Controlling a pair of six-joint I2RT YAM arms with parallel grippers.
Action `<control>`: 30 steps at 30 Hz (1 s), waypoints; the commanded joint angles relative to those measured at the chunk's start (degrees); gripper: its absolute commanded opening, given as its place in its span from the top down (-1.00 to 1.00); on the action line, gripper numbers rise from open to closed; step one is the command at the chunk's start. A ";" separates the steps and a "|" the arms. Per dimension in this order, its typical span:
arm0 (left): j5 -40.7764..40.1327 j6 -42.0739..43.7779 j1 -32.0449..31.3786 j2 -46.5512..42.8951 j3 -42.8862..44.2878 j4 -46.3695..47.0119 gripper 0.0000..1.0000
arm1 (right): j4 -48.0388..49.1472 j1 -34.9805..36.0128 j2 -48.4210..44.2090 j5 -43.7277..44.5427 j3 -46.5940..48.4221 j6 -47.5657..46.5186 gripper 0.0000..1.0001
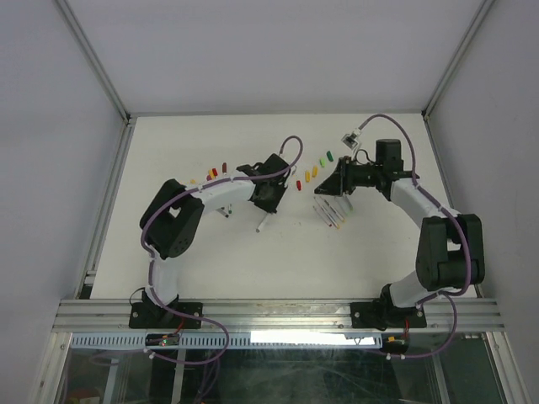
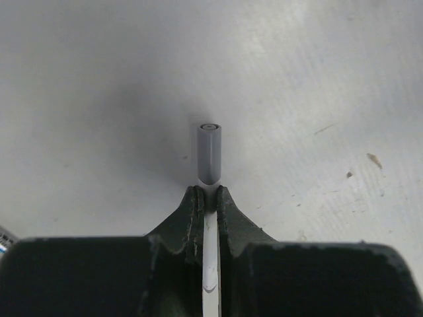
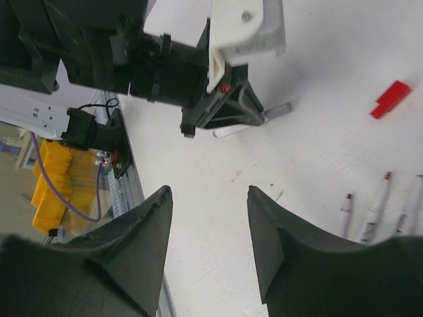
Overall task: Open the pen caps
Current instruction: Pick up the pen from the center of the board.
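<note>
Left pincer (image 1: 268,202) first, from the top camera: it is down over a pen (image 1: 264,222) mid-counter (image 1: 354,261), though the grip itself is hidden from up here. Loose pen caps (image 1: 314,172) sit in a row behind the arms, and bare pens (image 1: 333,215) fan out just below the right pincer (image 1: 327,188). Much of the job looks done, with this pen at least left.

Over to the left wrist: the pincer (image 2: 209,196) is clamped tight on the white barrel, with a grey end (image 2: 209,153) poking out ahead. Whether that's cap or tail, I can't tell.

Right wrist now: its pincer (image 3: 208,218) stands apart, holding nothing. This view also shows a red cap (image 3: 390,99) lying near the bare pens (image 3: 377,208).
</note>
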 commanded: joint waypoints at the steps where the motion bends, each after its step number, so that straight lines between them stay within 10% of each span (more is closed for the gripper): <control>1: 3.71 -1.92 3.85 -9.47 -4.55 8.07 1.00 | 11.40 5.56 2.74 0.66 -2.90 8.44 -0.04; 14: 11.85 -14.95 7.69 -21.57 -23.87 35.10 1.00 | 68.11 18.23 10.88 19.10 -22.39 35.42 -0.58; 30: 18.93 -34.50 7.88 -20.36 -39.38 68.81 1.00 | 53.51 24.78 15.25 27.01 -17.06 25.65 -0.50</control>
